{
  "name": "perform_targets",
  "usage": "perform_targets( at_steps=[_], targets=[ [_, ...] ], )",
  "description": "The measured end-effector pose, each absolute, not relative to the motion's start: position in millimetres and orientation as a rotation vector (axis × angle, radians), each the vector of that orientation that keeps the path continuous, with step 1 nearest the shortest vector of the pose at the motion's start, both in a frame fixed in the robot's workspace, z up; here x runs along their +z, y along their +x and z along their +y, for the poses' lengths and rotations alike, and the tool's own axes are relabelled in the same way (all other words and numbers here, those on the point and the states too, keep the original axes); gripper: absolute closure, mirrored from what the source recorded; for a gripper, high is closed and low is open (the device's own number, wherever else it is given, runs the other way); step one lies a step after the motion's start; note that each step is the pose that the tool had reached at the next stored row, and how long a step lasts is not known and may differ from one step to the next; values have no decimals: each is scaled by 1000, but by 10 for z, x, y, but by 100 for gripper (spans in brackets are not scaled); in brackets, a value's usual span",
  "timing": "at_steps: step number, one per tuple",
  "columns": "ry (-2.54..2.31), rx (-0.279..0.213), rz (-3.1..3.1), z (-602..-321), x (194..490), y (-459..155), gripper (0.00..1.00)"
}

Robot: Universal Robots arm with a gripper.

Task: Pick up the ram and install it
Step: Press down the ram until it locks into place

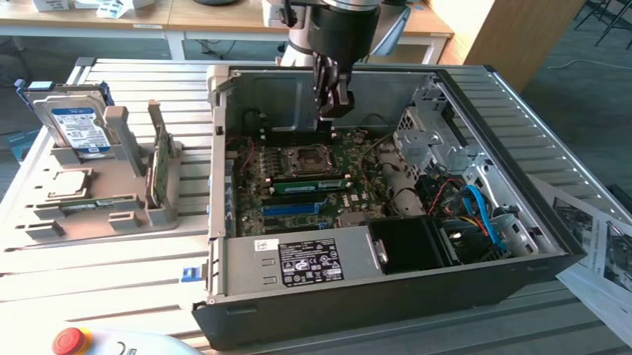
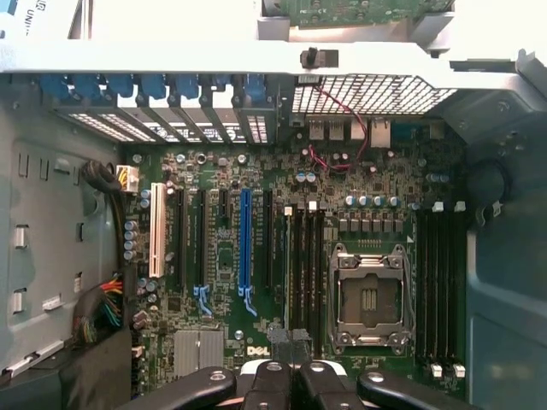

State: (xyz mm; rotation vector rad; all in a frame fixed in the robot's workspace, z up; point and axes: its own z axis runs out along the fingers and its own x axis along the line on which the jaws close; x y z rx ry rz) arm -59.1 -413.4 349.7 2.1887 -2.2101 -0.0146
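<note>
The ram (image 1: 311, 185) is a narrow green stick standing on edge in a slot of the motherboard (image 1: 259, 177), just in front of the CPU socket (image 1: 301, 157), inside the open computer case (image 1: 395, 296). My gripper (image 1: 334, 112) hangs above the board behind the socket, apart from the ram. Its fingers are shut with nothing between them. In the wrist view the shut gripper (image 2: 291, 380) looks down on the black memory slots (image 2: 301, 265) beside the CPU socket (image 2: 367, 295) and on a long blue slot (image 2: 245, 239).
A grey holder (image 1: 118, 214) at the exterior view's left carries a hard drive (image 1: 71, 122) and an upright green card (image 1: 158, 166). Inside the case are a power supply (image 1: 306, 262) and a drive cage (image 1: 425, 140). Papers (image 1: 602, 244) lie at the right, and a red button (image 1: 71, 340) sits near the front.
</note>
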Motion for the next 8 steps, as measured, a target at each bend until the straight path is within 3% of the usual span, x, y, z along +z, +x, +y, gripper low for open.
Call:
perform_targets(
  at_steps=[8],
  targets=[
    [2189, -15, -2210, -4134, 3497, -475, 89]
  ],
)
